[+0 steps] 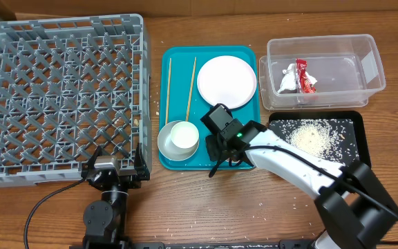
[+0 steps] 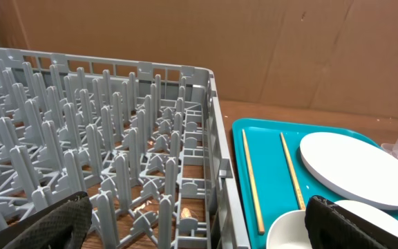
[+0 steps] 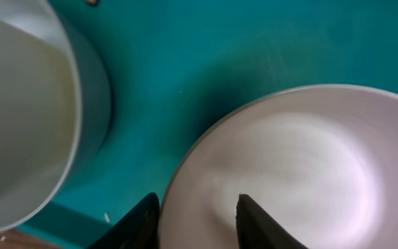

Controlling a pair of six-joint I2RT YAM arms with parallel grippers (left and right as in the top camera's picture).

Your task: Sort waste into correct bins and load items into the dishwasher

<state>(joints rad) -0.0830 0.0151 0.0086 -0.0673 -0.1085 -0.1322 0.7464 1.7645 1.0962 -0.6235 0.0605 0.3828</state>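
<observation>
The coming move turns on the small white dish (image 3: 309, 173), which lies directly under the right fingers (image 3: 195, 225) at the lower right of the teal tray (image 1: 179, 83). In the overhead view the right arm's head covers it. In the right wrist view its near rim curves up from the bottom centre of the frame and passes between the two fingers, so one finger stands outside the rim and the other over the inside slope. The dish is round, so no long axis matters. What matters is that the rim runs across the gap, not along it.

The gap between the right fingers is narrow, with the rim inside it. Whether they already pinch the rim cannot be told from these views. The metal bowl (image 3: 92, 97) sits just beside the dish, at the left of that frame, apart from the fingers.

The right arm is plainly the nearer one. The left fingers (image 2: 195, 235) are spread wide and hold nothing, beside the lower right corner of the grey rack (image 1: 61, 97). The rack lies left of the tray.
</observation>
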